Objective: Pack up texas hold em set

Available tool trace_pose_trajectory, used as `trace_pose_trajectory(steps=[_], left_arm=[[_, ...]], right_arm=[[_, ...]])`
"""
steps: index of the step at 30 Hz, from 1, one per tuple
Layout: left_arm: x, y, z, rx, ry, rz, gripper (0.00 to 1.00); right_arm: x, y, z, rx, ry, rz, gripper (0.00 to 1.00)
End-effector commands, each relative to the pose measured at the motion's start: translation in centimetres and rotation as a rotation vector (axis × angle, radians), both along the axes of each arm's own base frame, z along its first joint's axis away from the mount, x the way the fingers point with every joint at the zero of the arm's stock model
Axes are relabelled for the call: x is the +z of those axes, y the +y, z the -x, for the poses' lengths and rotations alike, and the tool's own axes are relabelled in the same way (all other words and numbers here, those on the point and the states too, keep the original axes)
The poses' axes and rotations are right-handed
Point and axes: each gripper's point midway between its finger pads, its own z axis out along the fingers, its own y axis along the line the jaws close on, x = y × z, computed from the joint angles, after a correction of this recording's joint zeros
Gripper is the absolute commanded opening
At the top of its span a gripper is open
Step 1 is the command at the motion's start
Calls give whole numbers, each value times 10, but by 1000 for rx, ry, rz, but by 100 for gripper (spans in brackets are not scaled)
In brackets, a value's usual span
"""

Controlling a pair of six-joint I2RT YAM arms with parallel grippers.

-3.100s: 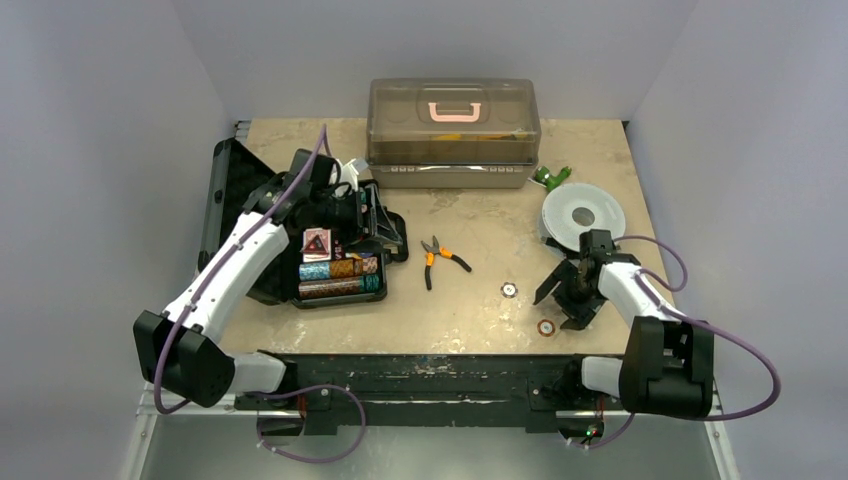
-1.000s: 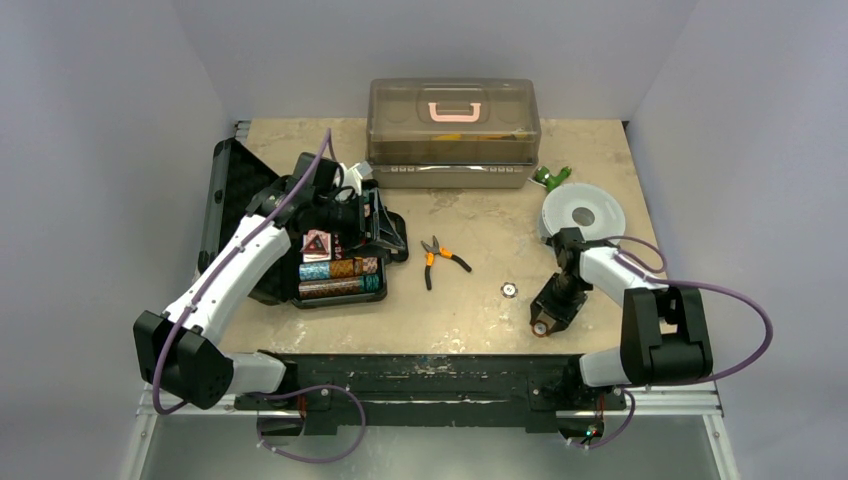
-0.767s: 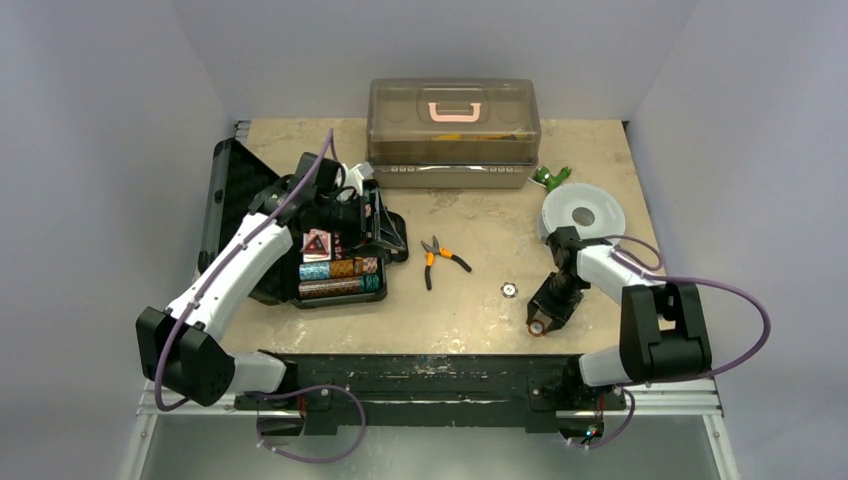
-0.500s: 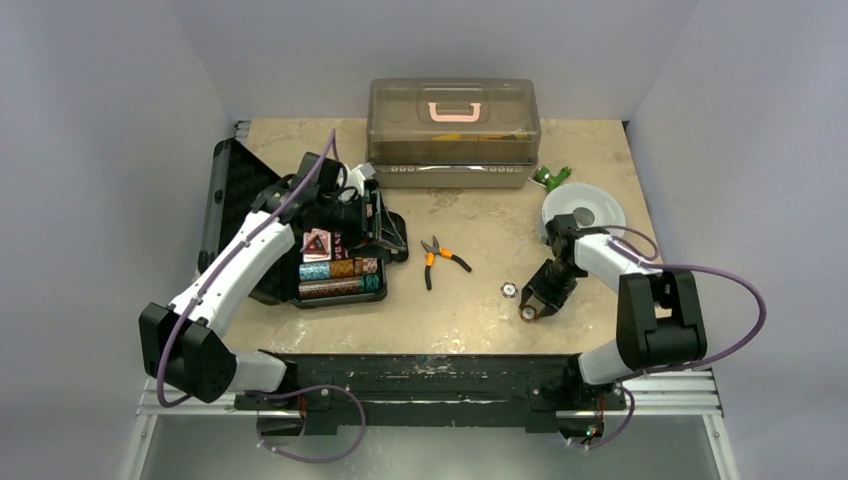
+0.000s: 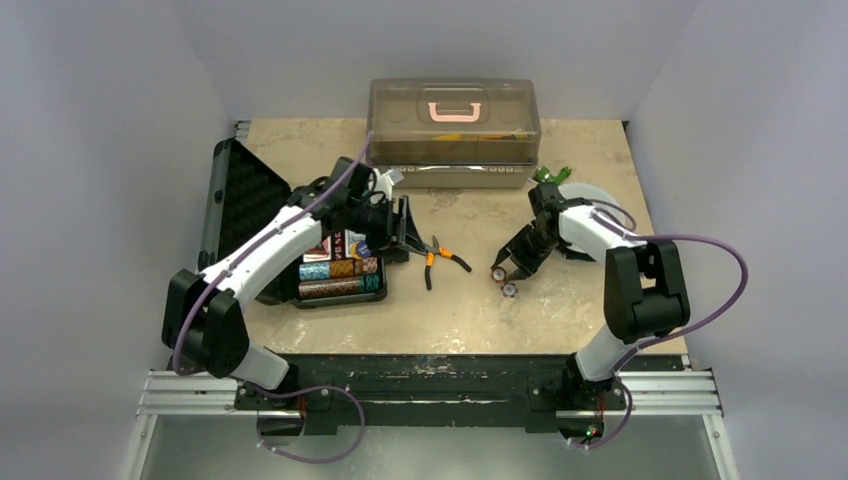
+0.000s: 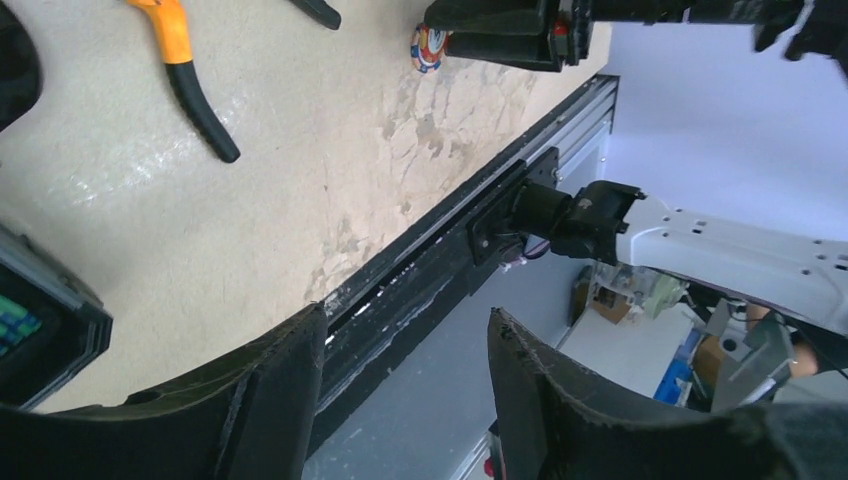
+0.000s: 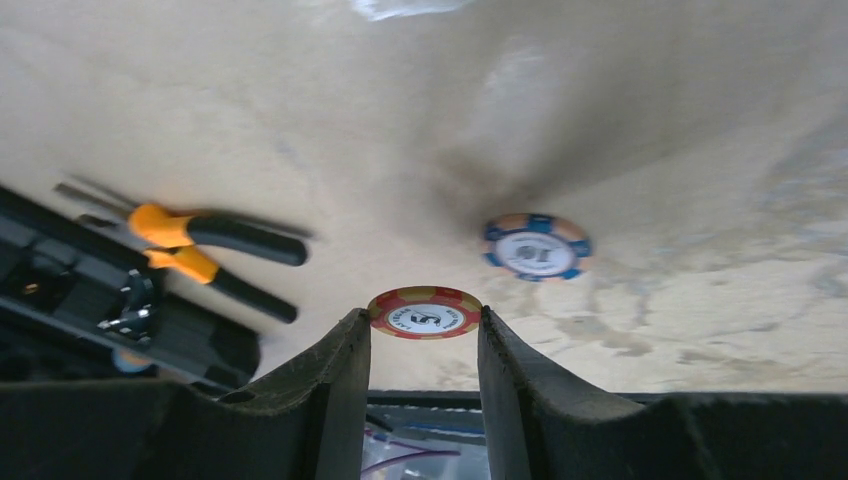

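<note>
Red and yellow, a poker chip [image 7: 424, 312] sits pinched by its rim between the fingers [image 7: 335, 400] of the right gripper [image 5: 499, 271], just right of centre in the overhead frame. Whether the chip touches the table [image 5: 470, 315] cannot be told. A second chip [image 7: 537, 246], blue and orange, lies flat on the table just beside the held one, to the right of it in the right wrist picture and a little below it in the overhead one. The right arm reaches in from the front rail at the lower right of the frame, bent across a grey disc [image 5: 600, 203].

The left gripper [image 5: 405, 232] hangs with its fingers [image 6: 265, 400] spread and nothing between them; through the gap the left wrist view shows only the table's near edge and the black rail [image 6: 430, 270]. Seen from overhead, it hovers left of centre, at the right-hand edge of the case [image 5: 235, 195].

The black case lies open in the left half of the overhead frame, its lid flat toward the upper left and its tray toward the lower right. Rows of teal, brown and purple chips [image 5: 340, 277] fill the tray's near part.

Orange-handled pliers [image 5: 441, 257] lie on the table between the two grippers, near the case and apart from both loose chips. A translucent brown box [image 5: 453, 135] with a pink handle stands at top centre, well apart from the chips.
</note>
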Motion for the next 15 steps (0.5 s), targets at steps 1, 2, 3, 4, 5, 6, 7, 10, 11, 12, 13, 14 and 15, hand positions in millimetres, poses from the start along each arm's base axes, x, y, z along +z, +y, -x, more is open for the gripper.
trace_pose_trajectory(steps=[1, 2, 3, 4, 5, 6, 7, 10, 11, 12, 13, 14, 15], left_arm=[[-1, -29, -19, -28, -138, -23, 58], [-3, -34, -21, -27, -150, -21, 58], [-4, -39, -23, -27, -159, -14, 57], [-5, -43, -25, -26, -172, -6, 57], [-6, -46, -27, -20, -184, -2, 56], [-5, -50, -31, -13, -208, 9, 56], [-6, -52, -34, 0, -225, 17, 56], [-9, -58, -42, 47, -257, 55, 54], [-11, -59, -44, 56, -263, 66, 54], [-12, -61, -45, 66, -269, 82, 53], [-15, -62, -46, 72, -272, 94, 53], [-17, -64, -47, 80, -273, 103, 53], [-18, -65, -47, 79, -279, 109, 53]], right_arm=[[34, 39, -32, -43, -61, -145, 33], [40, 45, -37, -43, -71, -165, 33], [45, 51, -40, -45, -76, -183, 33], [49, 57, -41, -45, -77, -200, 33], [53, 62, -43, -46, -81, -216, 33], [57, 67, -44, -46, -85, -231, 33], [61, 72, -45, -49, -86, -245, 33], [72, 85, -48, -47, -103, -269, 33], [74, 87, -49, -51, -104, -277, 33], [77, 90, -49, -53, -107, -287, 33], [79, 93, -50, -53, -110, -295, 33], [81, 96, -49, -53, -108, -303, 33], [83, 99, -50, -53, -109, -311, 33]])
